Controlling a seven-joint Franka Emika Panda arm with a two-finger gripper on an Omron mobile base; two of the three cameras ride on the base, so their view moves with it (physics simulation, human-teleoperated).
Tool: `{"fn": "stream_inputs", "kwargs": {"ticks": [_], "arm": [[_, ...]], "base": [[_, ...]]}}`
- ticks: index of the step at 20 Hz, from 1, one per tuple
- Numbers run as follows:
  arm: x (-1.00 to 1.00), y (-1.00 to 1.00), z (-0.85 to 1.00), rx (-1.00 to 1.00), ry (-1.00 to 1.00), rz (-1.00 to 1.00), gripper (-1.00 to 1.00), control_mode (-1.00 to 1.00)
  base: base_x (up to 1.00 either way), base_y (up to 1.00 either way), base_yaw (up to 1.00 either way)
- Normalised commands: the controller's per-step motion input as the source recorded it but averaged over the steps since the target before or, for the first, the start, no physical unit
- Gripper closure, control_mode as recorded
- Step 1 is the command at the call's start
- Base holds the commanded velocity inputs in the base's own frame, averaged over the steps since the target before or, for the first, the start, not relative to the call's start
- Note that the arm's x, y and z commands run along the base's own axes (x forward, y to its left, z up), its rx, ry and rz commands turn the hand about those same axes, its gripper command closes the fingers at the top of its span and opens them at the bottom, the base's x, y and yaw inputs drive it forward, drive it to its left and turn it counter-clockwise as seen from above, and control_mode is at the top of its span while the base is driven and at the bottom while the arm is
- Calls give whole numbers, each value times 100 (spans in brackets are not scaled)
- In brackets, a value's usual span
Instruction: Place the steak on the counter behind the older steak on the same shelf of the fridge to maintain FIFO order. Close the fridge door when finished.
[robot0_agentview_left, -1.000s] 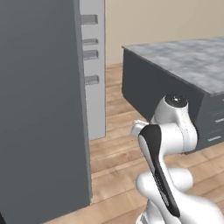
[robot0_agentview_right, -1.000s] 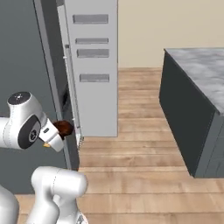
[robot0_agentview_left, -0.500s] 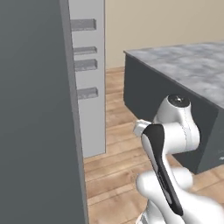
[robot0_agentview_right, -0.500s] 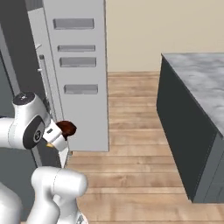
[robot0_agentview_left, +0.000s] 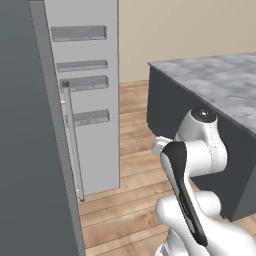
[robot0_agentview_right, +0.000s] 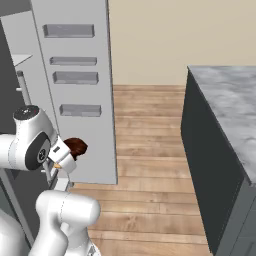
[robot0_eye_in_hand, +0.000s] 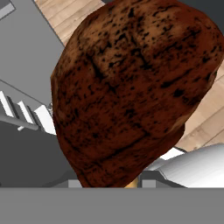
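The steak (robot0_eye_in_hand: 131, 87), a dark brown rounded lump, looms large in the hand view and hides the fingertips. In the right base view my gripper (robot0_agentview_right: 69, 153) is shut on the steak (robot0_agentview_right: 76, 146), low down and just in front of the open fridge door (robot0_agentview_right: 75, 105). The door's inner face with its grey bins (robot0_agentview_left: 82, 82) faces me. The fridge (robot0_agentview_left: 25, 140) stands as a dark grey wall at the left. A white shelf (robot0_agentview_right: 17, 60) edge peeks out at the upper left. The older steak is hidden. The marble counter (robot0_agentview_left: 215, 80) lies to the right.
A vertical bar handle (robot0_agentview_left: 72, 140) runs along the fridge edge beside the door. Dark grey cabinets (robot0_agentview_right: 210, 165) under the counter bound the right side. Wooden floor (robot0_agentview_right: 150, 150) lies open between door and cabinets. My own arm (robot0_agentview_left: 192, 160) fills the lower right of the left base view.
Both base views have shifted, so the base has moved: the fridge door now looks nearer and more face-on. The steak stays held in the gripper.
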Motion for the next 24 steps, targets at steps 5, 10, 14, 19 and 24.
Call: {"fn": "stream_inputs", "kwargs": {"ticks": [5, 10, 14, 19, 24], "arm": [[0, 0, 0, 0, 0, 0, 100, 100], [0, 0, 0, 0, 0, 0, 100, 100], [0, 0, 0, 0, 0, 0, 100, 100], [0, 0, 0, 0, 0, 0, 100, 100], [0, 0, 0, 0, 0, 0, 100, 100]], "base": [[74, 0, 35], [64, 7, 48], [58, 0, 46], [50, -4, 50], [36, -27, 45]]}}
